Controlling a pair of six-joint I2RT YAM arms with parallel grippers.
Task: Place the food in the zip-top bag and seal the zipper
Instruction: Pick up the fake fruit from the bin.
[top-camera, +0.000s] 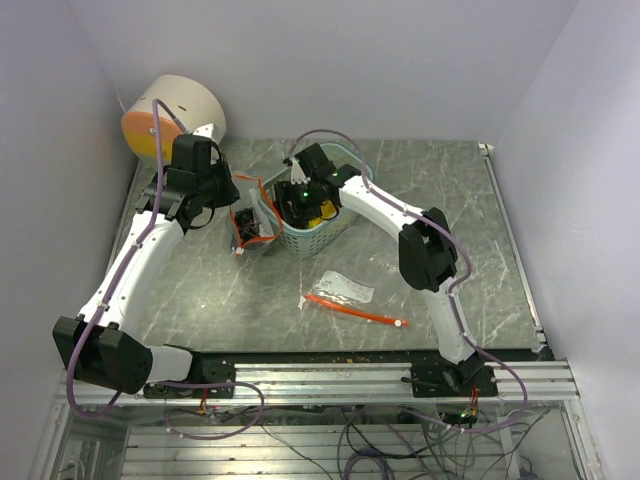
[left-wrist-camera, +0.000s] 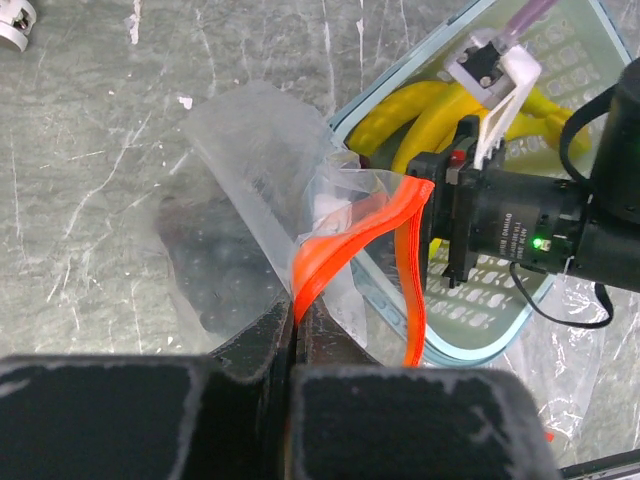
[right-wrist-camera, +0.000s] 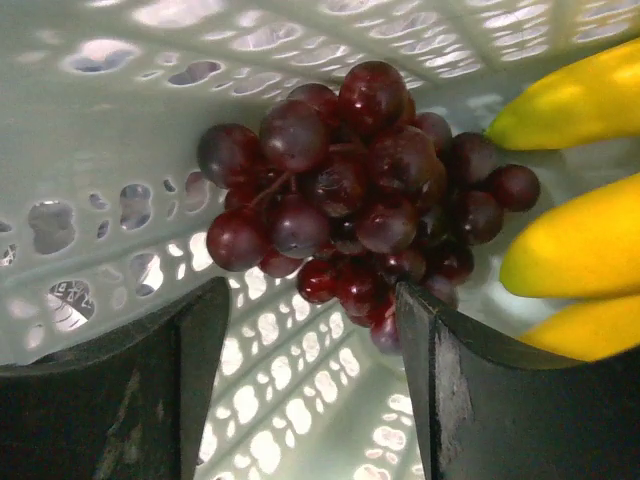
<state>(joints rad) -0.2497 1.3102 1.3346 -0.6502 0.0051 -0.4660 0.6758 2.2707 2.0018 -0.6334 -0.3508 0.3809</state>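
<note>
walls (top-camera: 350, 60): plain pale lavender | tabletop (top-camera: 490, 230): grey marbled | near edge: aluminium rail (top-camera: 330, 378) | light: even

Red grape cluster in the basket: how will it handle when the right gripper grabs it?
Probably loose and lumpy: the grape cluster is many round berries on thin stems, so it may sag or shed one. Skins look glossy, likely slippery in the open right gripper. It lies against the basket wall, so a push may just pin it there.
</note>
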